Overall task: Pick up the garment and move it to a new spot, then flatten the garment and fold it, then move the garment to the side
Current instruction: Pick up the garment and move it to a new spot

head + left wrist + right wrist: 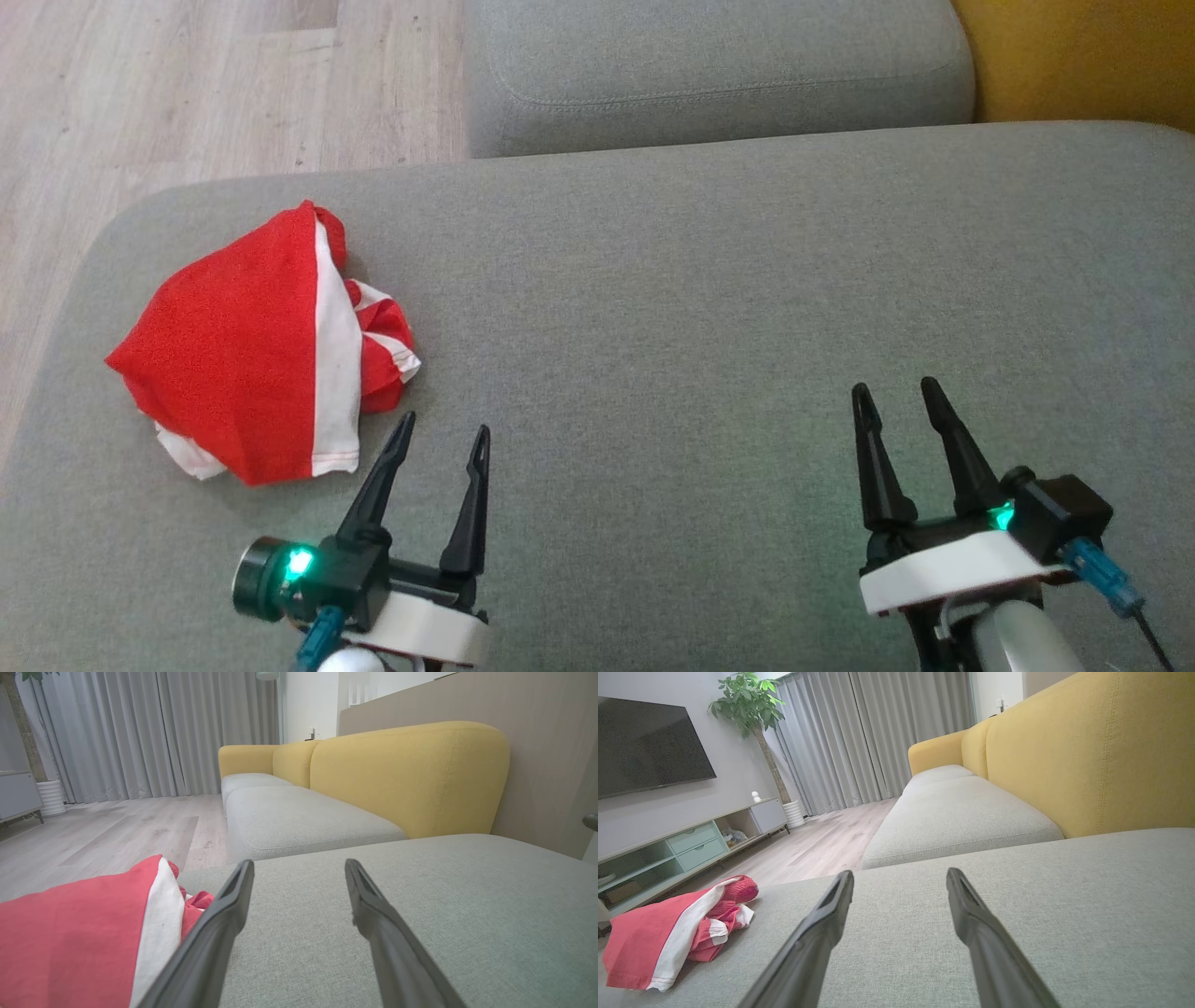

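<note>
Grey cushion (709,308) under crumpled garment (245,359)

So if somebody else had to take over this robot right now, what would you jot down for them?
Left gripper: open, empty, just right of the garment, seemingly not touching it.
Right gripper: open, empty, over bare cushion well to the right.
Garment: red and white, crumpled in a heap on the left part of the grey seat cushion.
Done: nothing yet, by the look of it.
Left: pick it up, move it to a new spot, flatten, fold, set aside.
</note>
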Controlling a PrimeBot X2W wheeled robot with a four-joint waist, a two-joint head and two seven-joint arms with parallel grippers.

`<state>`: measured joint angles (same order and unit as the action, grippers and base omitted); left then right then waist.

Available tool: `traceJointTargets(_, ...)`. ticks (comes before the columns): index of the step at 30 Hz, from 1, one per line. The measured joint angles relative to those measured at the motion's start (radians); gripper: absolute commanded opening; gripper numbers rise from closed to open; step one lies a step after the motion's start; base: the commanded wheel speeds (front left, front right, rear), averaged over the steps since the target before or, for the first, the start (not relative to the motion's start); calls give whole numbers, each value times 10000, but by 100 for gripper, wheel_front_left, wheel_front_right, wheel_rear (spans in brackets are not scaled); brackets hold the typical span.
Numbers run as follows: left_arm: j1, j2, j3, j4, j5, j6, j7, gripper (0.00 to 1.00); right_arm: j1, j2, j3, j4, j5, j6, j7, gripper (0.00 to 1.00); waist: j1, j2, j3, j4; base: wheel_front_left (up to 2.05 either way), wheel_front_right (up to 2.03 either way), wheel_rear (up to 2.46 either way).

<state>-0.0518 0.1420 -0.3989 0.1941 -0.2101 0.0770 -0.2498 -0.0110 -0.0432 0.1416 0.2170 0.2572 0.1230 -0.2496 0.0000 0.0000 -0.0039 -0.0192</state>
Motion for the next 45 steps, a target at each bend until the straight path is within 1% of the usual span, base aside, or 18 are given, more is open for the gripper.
traceJointTargets(11, 0, -278, 188, 167, 267, -351, -13, 100, -1, 0, 88, 27, -19, 0, -12, 100, 0, 0, -45, 40, 0, 0, 0)
traceJointTargets(18, 6, -357, 500, 228, 353, -433, -23, 100, 5, -4, 360, 27, -21, 0, -13, 100, 0, 0, -132, 377, 0, 0, 0)
traceJointTargets(23, 126, -397, 771, 263, 360, -468, -23, 100, 18, -8, 665, 23, -21, 0, -13, 100, 0, 0, -224, 832, 0, 0, 0)
traceJointTargets(32, 437, -374, 1091, 468, 443, -506, -23, 100, 71, -10, 1193, 2, 69, 0, -13, 100, 0, 0, -408, 1874, 0, 0, 0)
traceJointTargets(45, 704, -359, 1206, 593, 454, -508, -23, 100, 383, -10, 1578, 17, 163, 0, -13, 100, 0, 0, -606, 3310, 0, 0, 0)
